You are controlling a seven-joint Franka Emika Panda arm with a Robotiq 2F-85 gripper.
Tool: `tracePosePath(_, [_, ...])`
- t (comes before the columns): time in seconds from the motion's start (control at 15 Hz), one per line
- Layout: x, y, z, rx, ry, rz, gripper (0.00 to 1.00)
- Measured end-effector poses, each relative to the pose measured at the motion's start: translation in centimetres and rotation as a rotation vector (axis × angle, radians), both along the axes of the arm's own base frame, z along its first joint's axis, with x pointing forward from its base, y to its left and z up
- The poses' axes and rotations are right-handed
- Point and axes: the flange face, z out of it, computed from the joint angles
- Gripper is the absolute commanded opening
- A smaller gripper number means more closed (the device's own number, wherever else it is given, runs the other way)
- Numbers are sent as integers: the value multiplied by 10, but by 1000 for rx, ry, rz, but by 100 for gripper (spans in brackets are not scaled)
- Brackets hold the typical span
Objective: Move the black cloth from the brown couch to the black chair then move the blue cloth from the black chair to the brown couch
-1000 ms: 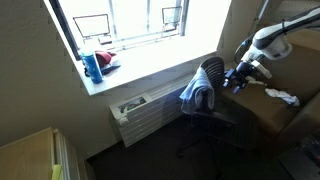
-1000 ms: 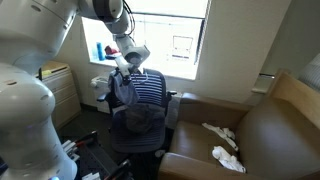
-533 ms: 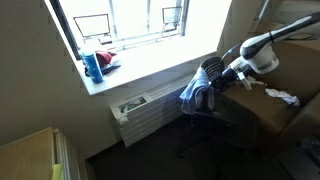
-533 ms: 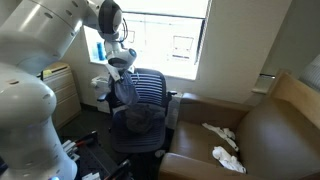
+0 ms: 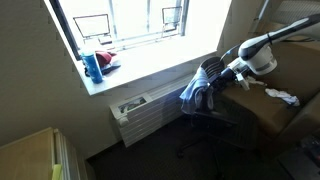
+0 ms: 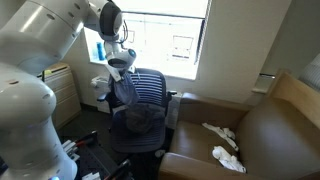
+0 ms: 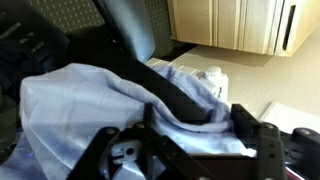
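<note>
The black chair point(image 5: 212, 70) point(image 6: 152, 92) stands by the window. A light blue cloth point(image 5: 196, 95) point(image 6: 124, 92) hangs over its backrest and fills the wrist view point(image 7: 90, 95). My gripper point(image 5: 223, 72) point(image 6: 119, 71) point(image 7: 197, 125) is at the top edge of the backrest. It is closing, with one finger on each side of a fold of the blue cloth. The brown couch point(image 5: 270, 112) point(image 6: 265, 135) stands next to the chair. I see no black cloth on the couch. A dark grey-blue bundle point(image 6: 140, 120) lies on the chair seat.
White cloths point(image 6: 223, 135) point(image 6: 229, 158) point(image 5: 282, 97) lie on the couch. A windowsill point(image 5: 140, 62) with a blue bottle point(image 5: 92, 68) runs behind the chair, with a radiator point(image 5: 140, 110) under it. Wooden cabinets point(image 7: 240, 25) point(image 6: 60, 85) stand nearby.
Since one second ago the gripper has moved sideways to the blue cloth at the top of the backrest. The gripper is now closing.
</note>
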Motion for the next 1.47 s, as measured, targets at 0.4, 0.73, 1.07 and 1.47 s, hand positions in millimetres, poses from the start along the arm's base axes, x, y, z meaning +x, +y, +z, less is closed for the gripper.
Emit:
tracePosePath(0.4, [7, 1, 8, 5, -24, -9, 4])
tracePosePath(0.73, [24, -9, 17, -34, -100, -20, 1])
tracePosePath(1.07, [53, -21, 57, -105, -282, -29, 1])
tracePosePath(1.47, [95, -67, 207, -180, -629, -114, 1])
